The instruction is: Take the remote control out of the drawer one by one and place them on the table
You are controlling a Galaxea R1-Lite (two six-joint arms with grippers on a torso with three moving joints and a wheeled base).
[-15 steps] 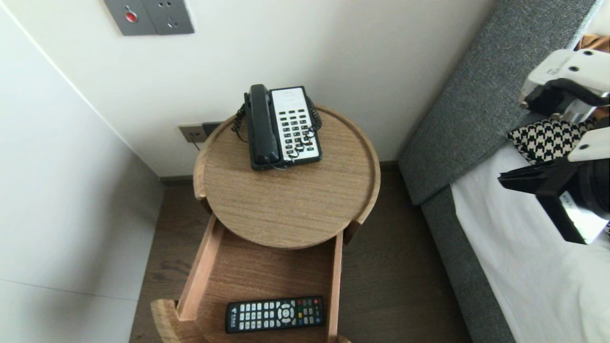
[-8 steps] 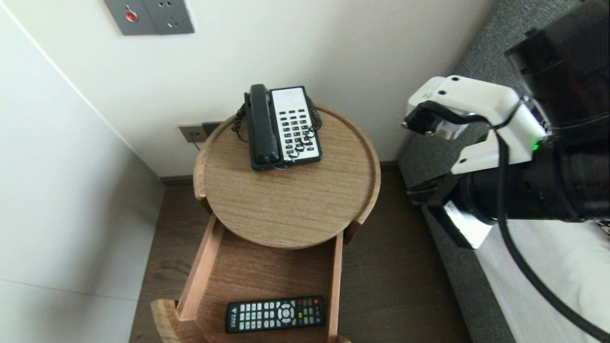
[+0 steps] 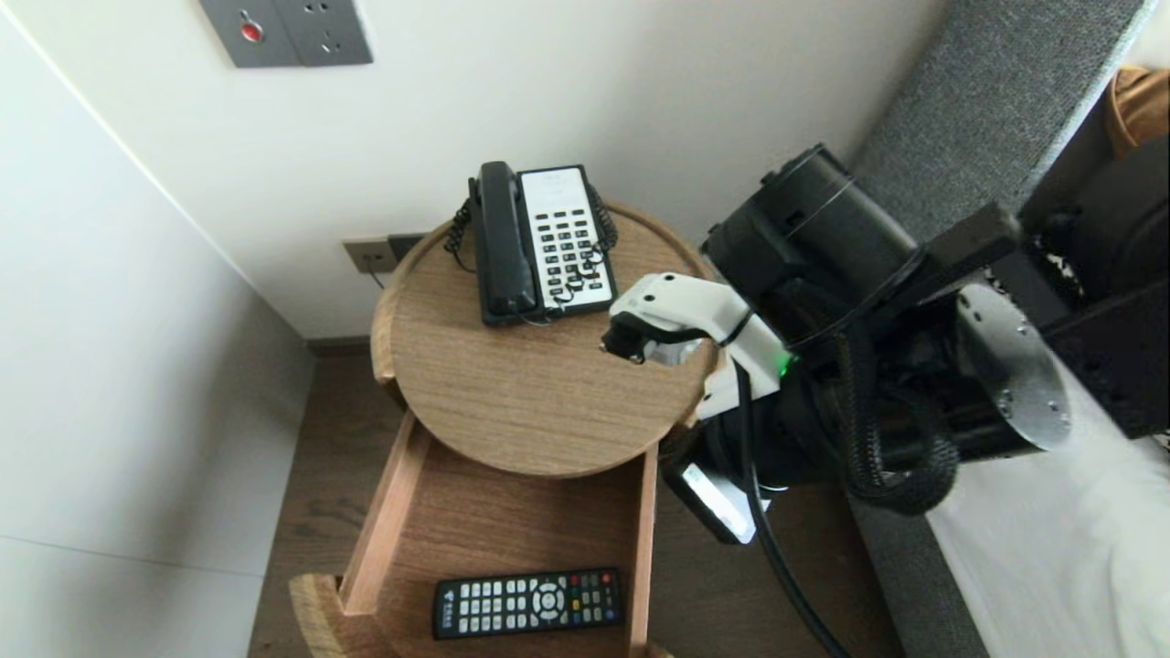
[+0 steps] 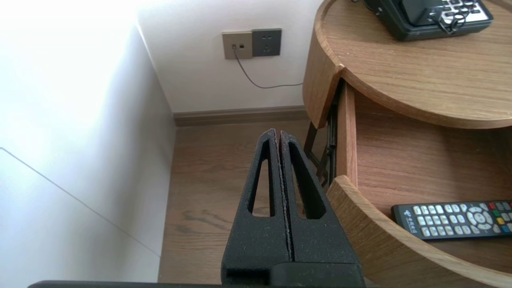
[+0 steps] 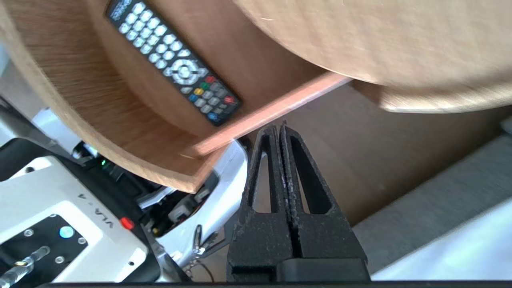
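Note:
A black remote (image 3: 530,603) lies in the open drawer (image 3: 475,521) of a round wooden bedside table (image 3: 548,402). A black and white telephone (image 3: 539,242) sits at the back of the tabletop. My right arm (image 3: 823,347) reaches in from the right, over the table's right rim. My right gripper (image 5: 279,128) is shut and empty. It hangs over the floor just outside the drawer's right side wall, near the remote (image 5: 176,64). Left of the drawer's curved front (image 4: 384,248), my left gripper (image 4: 277,132) is parked above the floor, shut and empty.
A bed (image 3: 1033,567) with a grey headboard (image 3: 951,137) stands right of the table. White walls close in behind and on the left, with a socket panel (image 3: 283,32) above and a low socket (image 4: 252,43) with a cord.
My right arm has swung from the right edge above the bed leftward and down to the table's right rim. The left arm, remote and telephone have not moved.

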